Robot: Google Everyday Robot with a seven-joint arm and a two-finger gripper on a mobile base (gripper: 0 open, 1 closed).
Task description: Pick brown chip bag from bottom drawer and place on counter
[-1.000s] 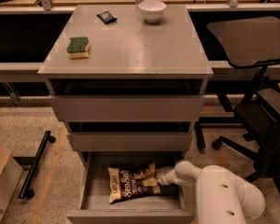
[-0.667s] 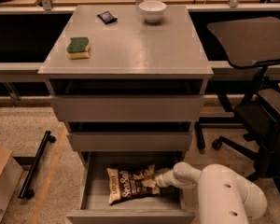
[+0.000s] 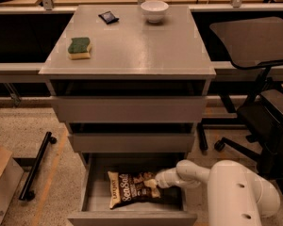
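Gripper [image 3: 153, 183] in bottom drawer [image 3: 132, 217] at brown chip bag [image 3: 131, 189] right end — closed or not, cannot tell — next: firm grasp, lift clear onto bench [image 3: 132, 46].

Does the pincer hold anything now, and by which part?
Cannot be told: the pincer is at the right end of the brown chip bag in the bottom drawer.

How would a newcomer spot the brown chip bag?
In the grey cabinet, the open bottom drawer holds the brown chip bag, the hand at its right end. Unlike the small black packet on the counter, it is large, with white lettering.
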